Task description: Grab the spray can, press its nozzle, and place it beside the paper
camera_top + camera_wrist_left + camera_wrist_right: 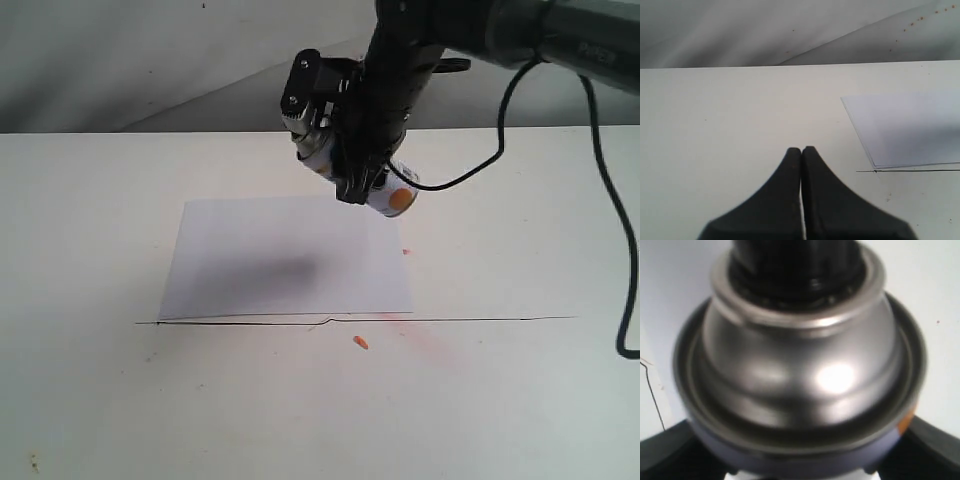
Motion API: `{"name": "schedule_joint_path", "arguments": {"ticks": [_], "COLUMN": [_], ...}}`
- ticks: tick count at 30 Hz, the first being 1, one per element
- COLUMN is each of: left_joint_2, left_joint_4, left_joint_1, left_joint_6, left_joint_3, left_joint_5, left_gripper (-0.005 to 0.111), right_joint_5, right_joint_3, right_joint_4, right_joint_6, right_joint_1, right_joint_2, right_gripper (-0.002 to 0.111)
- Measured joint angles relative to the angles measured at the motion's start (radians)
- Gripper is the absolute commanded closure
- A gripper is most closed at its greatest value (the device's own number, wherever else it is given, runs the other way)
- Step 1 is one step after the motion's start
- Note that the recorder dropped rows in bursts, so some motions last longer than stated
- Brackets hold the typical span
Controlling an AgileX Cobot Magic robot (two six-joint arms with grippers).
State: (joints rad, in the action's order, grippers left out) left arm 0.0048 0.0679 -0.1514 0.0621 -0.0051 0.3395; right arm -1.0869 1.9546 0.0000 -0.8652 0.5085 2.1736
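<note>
My right gripper (358, 186) is shut on the spray can (398, 199), holding it tilted in the air over the far right corner of the paper (285, 255). The can's white body with an orange dot sticks out below the fingers. In the right wrist view the shiny metal dome (800, 365) fills the picture, with the black nozzle (795, 265) beyond it and a black finger (932, 445) on each side. The left gripper (801, 149) is shut with nothing in it, low over bare table, with the paper (910, 130) off to one side. It does not show in the exterior view.
A thin black line (450, 320) crosses the white table just in front of the paper. A small orange scrap (360, 343) and a faint reddish stain (430, 340) lie near it. A black cable (610, 200) hangs from the right arm at the right.
</note>
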Motion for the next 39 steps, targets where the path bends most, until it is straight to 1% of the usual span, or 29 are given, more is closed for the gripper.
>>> {"name": "schedule_joint_path", "arguments": {"ticks": [2,6,14,26,32,39], "left_joint_2": [0.000,0.000,0.000,0.000,0.000,0.000], "left_joint_4": [0.000,0.000,0.000,0.000,0.000,0.000], "left_joint_1": [0.000,0.000,0.000,0.000,0.000,0.000], "left_joint_6": [0.000,0.000,0.000,0.000,0.000,0.000], "left_joint_3": [0.000,0.000,0.000,0.000,0.000,0.000], "left_joint_5": [0.000,0.000,0.000,0.000,0.000,0.000], "left_gripper": [0.107,0.107,0.107,0.107,0.107,0.107], "right_joint_5": [-0.041,-0.089,-0.130,-0.134,-0.134,-0.134], "right_joint_3": [0.049,0.059,0.062,0.062,0.062,0.062], "right_joint_4": [-0.029,-0.035,-0.040,-0.037,0.040,0.063], "right_joint_6": [0.025,0.030,0.030,0.028,0.028,0.012], "right_joint_1": [0.012,0.026,0.026,0.026,0.002,-0.006], "right_joint_2": [0.048,0.117,0.119,0.119,0.119,0.119], "right_gripper": [0.108,0.108,0.108,0.108,0.108,0.108]}}
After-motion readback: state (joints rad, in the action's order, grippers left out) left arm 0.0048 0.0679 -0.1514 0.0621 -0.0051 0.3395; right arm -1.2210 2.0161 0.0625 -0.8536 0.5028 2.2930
